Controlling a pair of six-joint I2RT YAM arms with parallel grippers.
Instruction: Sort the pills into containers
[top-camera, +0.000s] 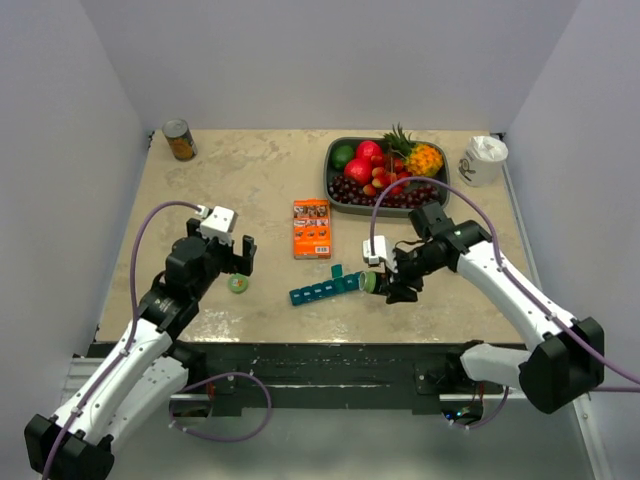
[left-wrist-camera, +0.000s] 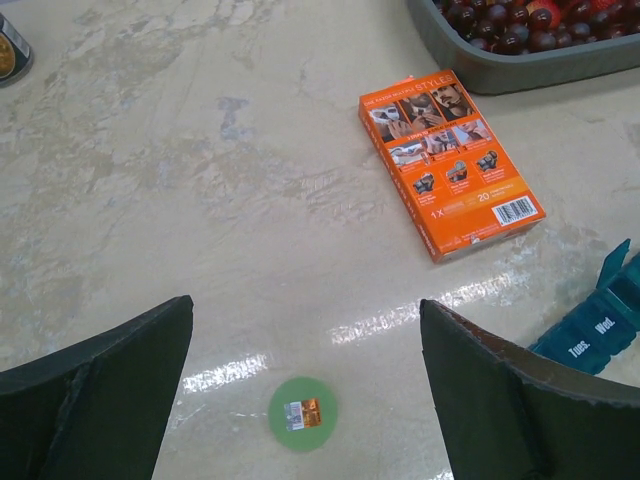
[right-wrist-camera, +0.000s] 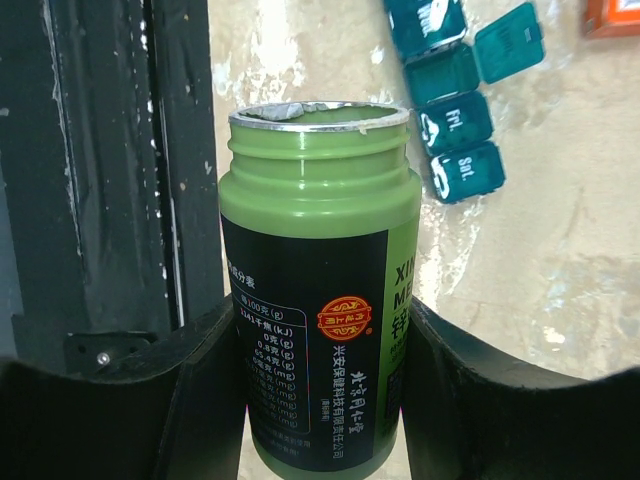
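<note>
**A:** From above, where is the organiser lying?

**B:** The organiser (top-camera: 325, 288) is lying aslant on the table (top-camera: 210, 190), just below the box (top-camera: 312, 228) and between my arms. My right claw (top-camera: 388, 280) is hovering at its right end, closed partway around an uncapped green bottle (top-camera: 369, 282). My left claw (top-camera: 238, 262) is hanging wide open, holding nothing, above the cap (top-camera: 238, 285).

**A:** And from the left wrist?

**B:** The organiser (left-wrist-camera: 600, 320) is showing at the right edge. It's teal with white "Tues" and "Wed" lettering, and one lid is standing up. My left claw (left-wrist-camera: 307, 305) is gaping, with the cap (left-wrist-camera: 302, 413) lying below it.

**A:** The right wrist?

**B:** My right claw (right-wrist-camera: 318, 330) is clamping the bottle (right-wrist-camera: 320, 200) around its label. Beyond it the organiser (right-wrist-camera: 455, 120) is showing small square cells, with "Fri" and "Sat" shut and one lid flipped out.

**A:** How is it going to handle?

**B:** I'm judging it to be light, stiff plastic that is likely to skid on this glossy table. I'm thinking of pinching it across the narrow sides or pinning one end, and never taking it by the thin hinged lids.
</note>
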